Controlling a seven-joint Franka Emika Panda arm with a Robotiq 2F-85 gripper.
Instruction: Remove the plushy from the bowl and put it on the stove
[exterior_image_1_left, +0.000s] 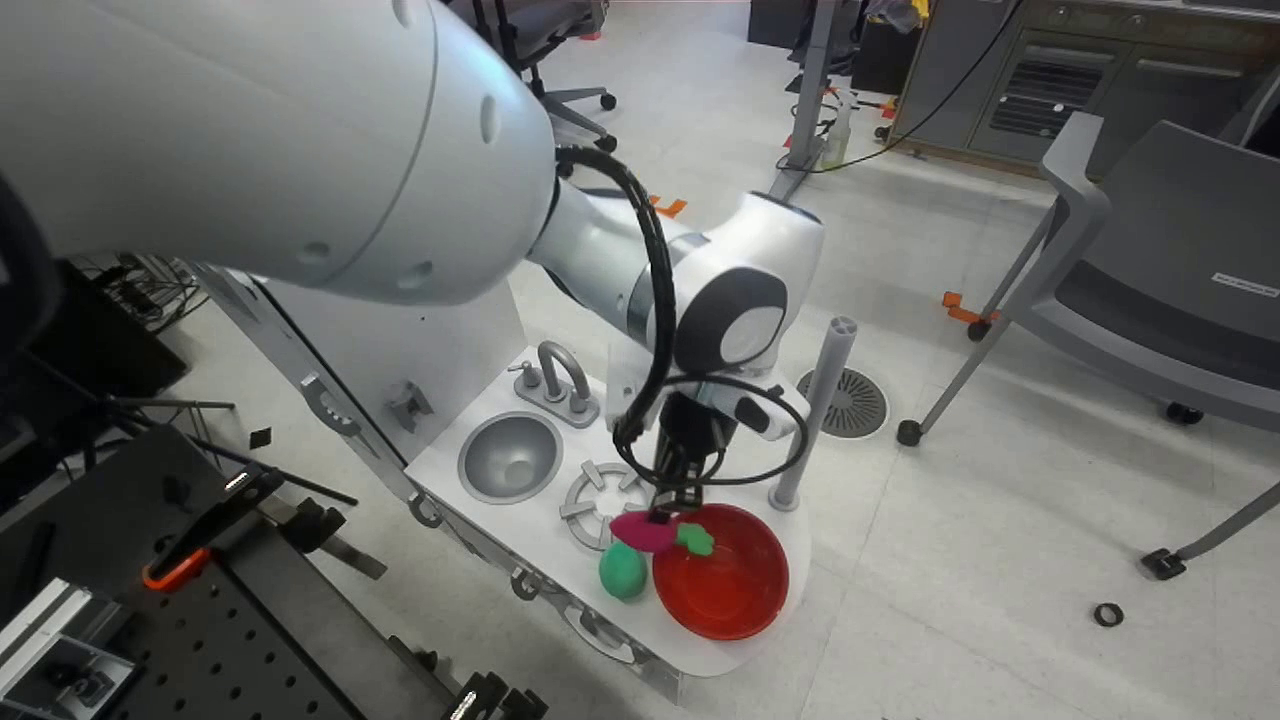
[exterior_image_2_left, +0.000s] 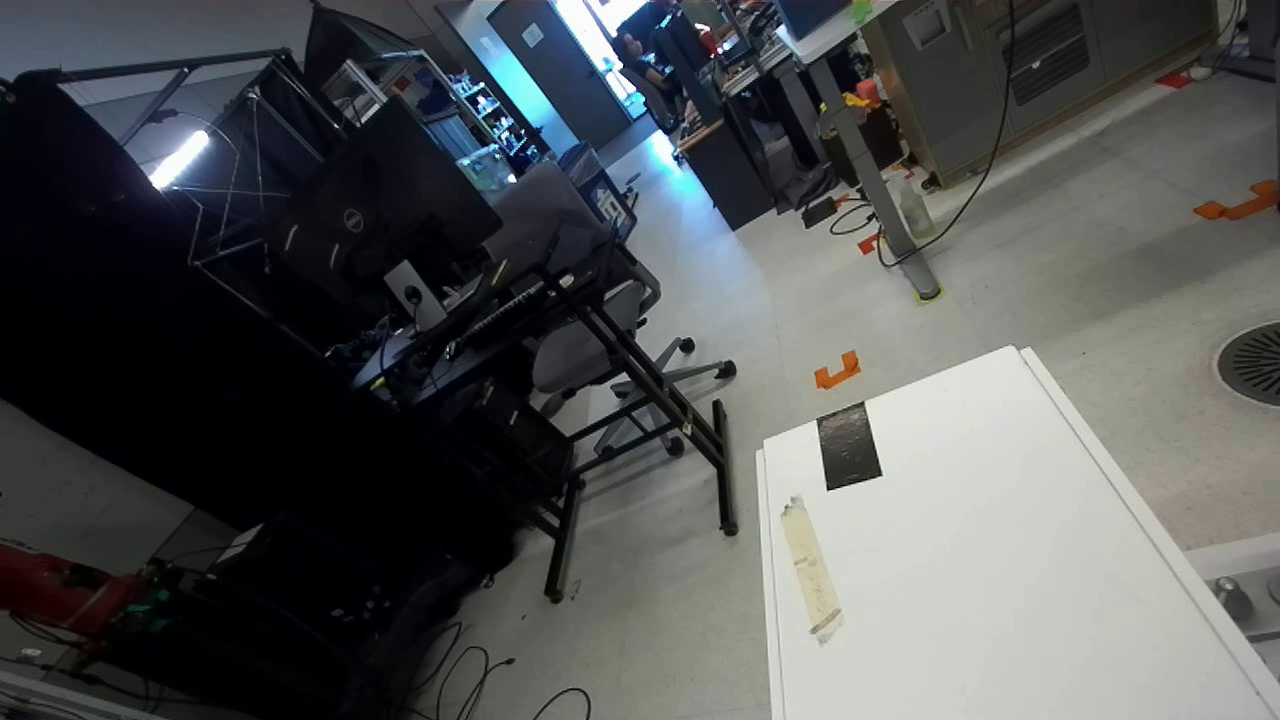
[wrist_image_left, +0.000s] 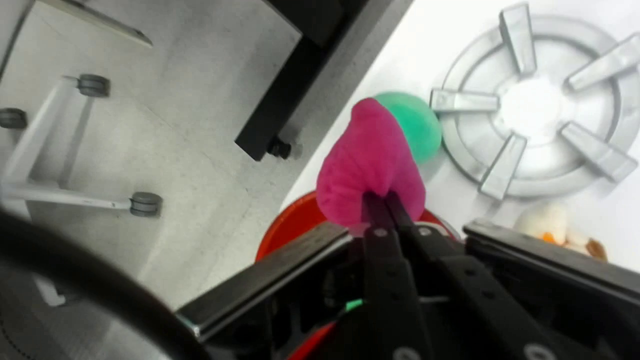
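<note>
1. The plushy (wrist_image_left: 371, 155), pink-red with a green part, is held in the jaws by the rounded corner of the table (exterior_image_1_left: 530, 525).
2. The jaws are together, clamped on the plushy; in the wrist view their tips press a crease into its pink-red part.
3. In an exterior view the green part shows against the bowl (exterior_image_1_left: 725, 595), while the pink-red part reaches past the rim towards the stove (wrist_image_left: 534, 102). How high the plushy is cannot be told.
4. The bowl, round and bright red, stands upright at the rounded corner, where the table's end curves into its lower long edge in an exterior view.
5. A round green object (exterior_image_1_left: 622, 572) sits just beside the bowl, near that same long edge. In the wrist view the plushy covers some of it.
6. The stove, a grey ring with five bars around a pale centre, lies between the bowl and the grey sink basin (exterior_image_1_left: 511, 458).
7. The sink basin is near the end edge, where a white panel (exterior_image_1_left: 450, 350) stands upright. The faucet (exterior_image_1_left: 554, 390) is close to the far corner there.
8. A white pole (exterior_image_1_left: 817, 410) rises at the far edge, near the bowl.
9. In the wrist view a small pale thing (wrist_image_left: 542, 220) with an orange spot lies beside the stove, partly hidden.
</note>
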